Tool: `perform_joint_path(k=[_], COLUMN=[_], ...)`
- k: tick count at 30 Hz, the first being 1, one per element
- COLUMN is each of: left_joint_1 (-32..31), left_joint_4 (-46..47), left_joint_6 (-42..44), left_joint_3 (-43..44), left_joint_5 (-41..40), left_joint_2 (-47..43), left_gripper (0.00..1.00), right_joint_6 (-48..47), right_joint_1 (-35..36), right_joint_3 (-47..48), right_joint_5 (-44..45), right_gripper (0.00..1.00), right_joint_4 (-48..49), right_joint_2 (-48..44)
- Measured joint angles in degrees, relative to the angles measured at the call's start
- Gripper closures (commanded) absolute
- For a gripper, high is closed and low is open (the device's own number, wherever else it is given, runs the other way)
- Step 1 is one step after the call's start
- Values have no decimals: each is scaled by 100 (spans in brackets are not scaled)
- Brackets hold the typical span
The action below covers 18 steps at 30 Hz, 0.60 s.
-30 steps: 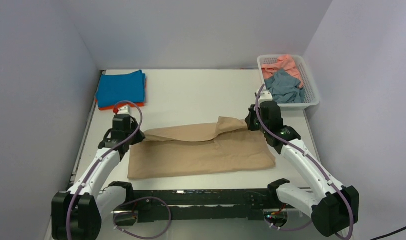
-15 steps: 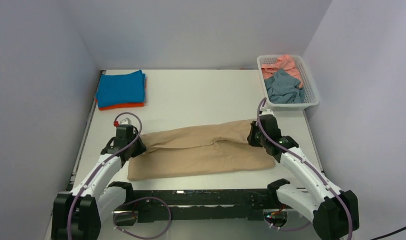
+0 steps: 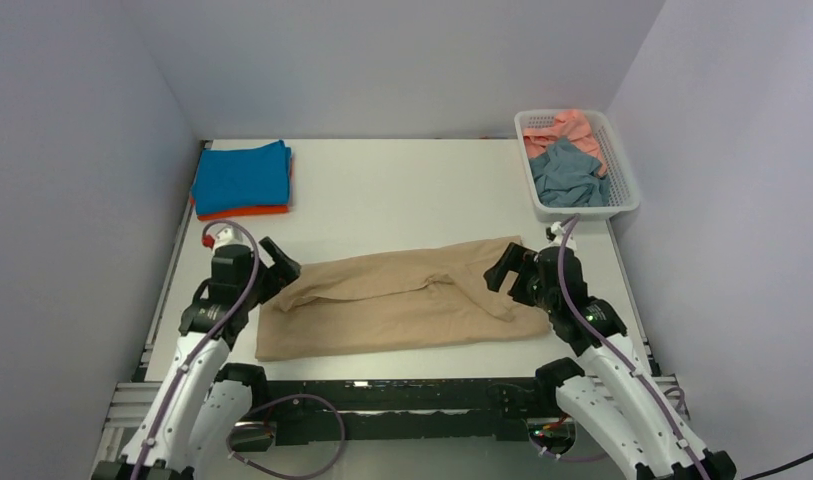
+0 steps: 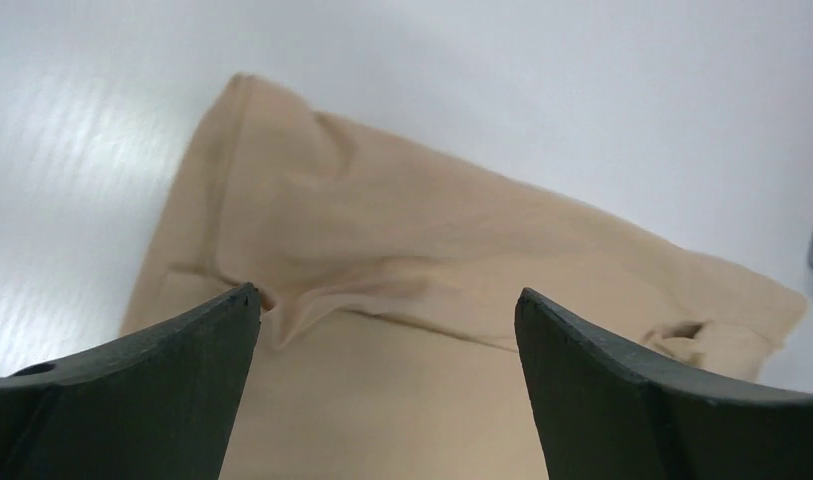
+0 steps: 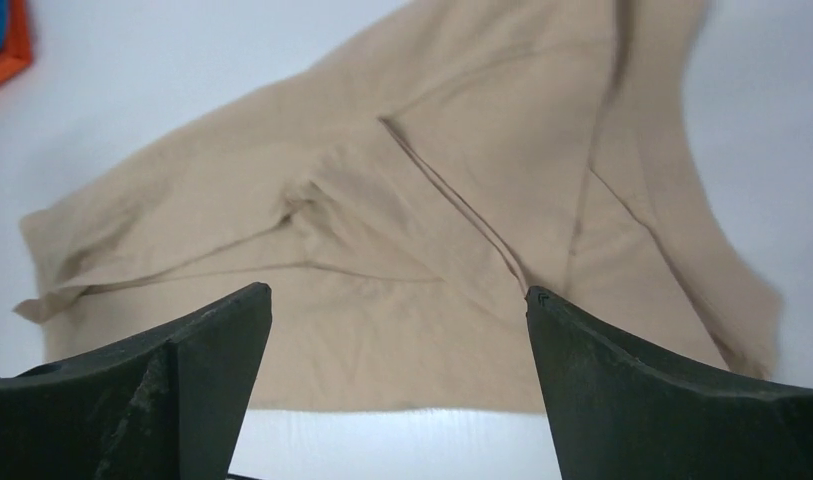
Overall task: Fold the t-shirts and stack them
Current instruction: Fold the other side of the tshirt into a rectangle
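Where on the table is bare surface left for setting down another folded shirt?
Free: the table strip between the blue-on-orange stack and the basket, behind the tan shirt. Crowded: the near half, where that shirt spans between the left gripper and right gripper, both open.

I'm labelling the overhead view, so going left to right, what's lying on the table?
Blue shirt stacked on the orange one → tan shirt → basket.
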Motion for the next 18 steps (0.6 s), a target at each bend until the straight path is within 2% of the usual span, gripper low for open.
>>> perform_joint_path(k=[3, 7, 11, 14, 18], left_joint_1=[-26, -256, -492, -544, -542], left_joint_4=[562, 1211, 1565, 1513, 1322], left_joint_6=[20, 170, 317, 365, 398], left_joint_3=[190, 581, 866, 859, 754], left_joint_5=[501, 1152, 1534, 1591, 1414], left_joint_2=[750, 2398, 3698, 4116, 3987], left_gripper=[0, 1, 1, 0, 0], right_joint_6=[15, 61, 111, 151, 195], right_joint_1=[0, 2, 9, 11, 11], right_joint_3=[-4, -4, -15, -72, -155], right_joint_5=[-341, -848, -1108, -1132, -883], right_gripper=[0, 0, 0, 0, 0], right_joint_4=[750, 1816, 2334, 2457, 2422], right_joint_2=[538, 1727, 2837, 3193, 3235])
